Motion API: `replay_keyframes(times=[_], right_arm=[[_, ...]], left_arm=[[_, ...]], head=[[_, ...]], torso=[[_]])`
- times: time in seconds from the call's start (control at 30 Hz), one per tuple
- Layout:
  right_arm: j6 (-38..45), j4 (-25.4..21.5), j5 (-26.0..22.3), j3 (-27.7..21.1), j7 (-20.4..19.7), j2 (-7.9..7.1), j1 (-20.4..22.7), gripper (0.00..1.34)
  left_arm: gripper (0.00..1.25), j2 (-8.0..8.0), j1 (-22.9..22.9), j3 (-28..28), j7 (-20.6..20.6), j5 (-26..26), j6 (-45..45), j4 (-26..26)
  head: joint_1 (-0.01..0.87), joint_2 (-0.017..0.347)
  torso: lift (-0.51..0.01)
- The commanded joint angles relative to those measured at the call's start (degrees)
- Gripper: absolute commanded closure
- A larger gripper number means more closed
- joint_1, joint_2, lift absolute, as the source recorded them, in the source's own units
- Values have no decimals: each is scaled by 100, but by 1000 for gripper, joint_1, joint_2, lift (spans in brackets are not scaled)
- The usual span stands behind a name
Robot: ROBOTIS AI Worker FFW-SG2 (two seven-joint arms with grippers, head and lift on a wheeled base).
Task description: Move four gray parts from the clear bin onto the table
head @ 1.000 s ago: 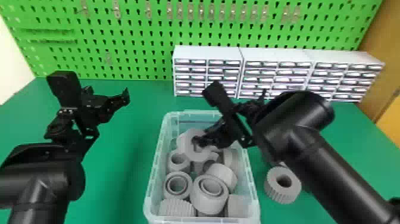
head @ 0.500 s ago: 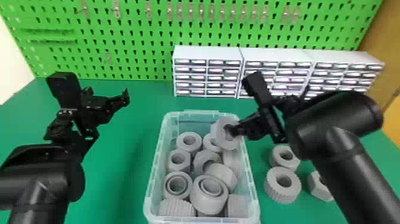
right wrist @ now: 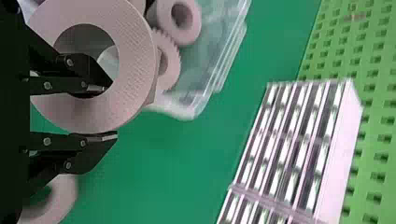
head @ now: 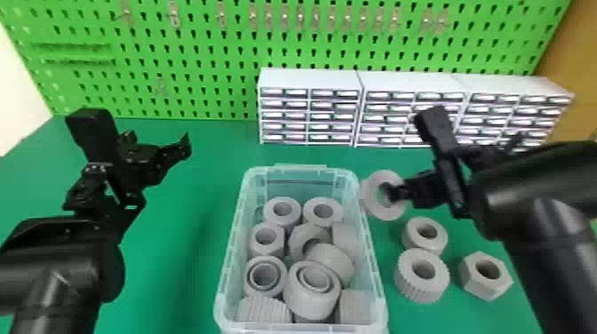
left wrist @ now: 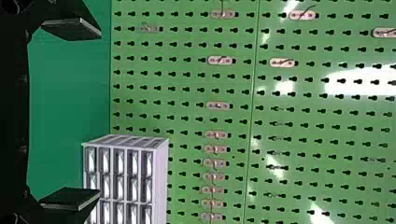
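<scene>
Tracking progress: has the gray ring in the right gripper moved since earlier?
Yes, rightward in the head view: the gray ring went from over the clear plastic bin to its right.

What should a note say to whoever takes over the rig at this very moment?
Left gripper: open, empty, over the table to the bin's left.
Right gripper: closed on a gray ring, one finger through its hole, beside the clear bin's right rim.
Done: three parts stand on the table right of the bin: round, ribbed and hexagonal.
Left to do: set the held ring down and release it; that should make four. The other parts in the bin can probably stay.
</scene>
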Motion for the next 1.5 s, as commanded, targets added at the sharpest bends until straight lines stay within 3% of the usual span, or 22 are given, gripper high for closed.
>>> replay_keyframes(times=[0.0, 0.2, 0.47, 0.6, 1.0, 1.23, 1.47], right_arm=[[127, -154, 160, -451, 0, -52, 220, 1044], [241, -321, 714, -802, 0, -87, 396, 1044], [241, -162, 1118, -1171, 0, -113, 458, 1044], [162, 198, 951, -1347, 0, -113, 431, 1044], [-462, 1297, 1153, -1699, -8, -105, 132, 1044], [-919, 2334, 1092, -1857, -17, -96, -228, 1044], [-1394, 3239, 749, -1963, -589, 27, -456, 1044]], left_arm=[[96, 0, 9, 4, -8, 0, 30, -7], [96, 0, 9, 4, -8, 0, 38, -7], [96, 0, 9, -49, -8, -9, 65, -7], [96, 0, 17, -58, -8, -18, 91, -7], [96, 0, 44, -93, -17, -44, 153, 2], [96, 18, 44, -137, -17, -44, 170, 2], [96, 44, 61, -198, -17, -26, 179, 2]], head=[[686, 26], [686, 26], [686, 26], [686, 26], [686, 26], [686, 26], [686, 26]], torso=[[-50], [-50], [-50], [-50], [-50], [-50], [-50]])
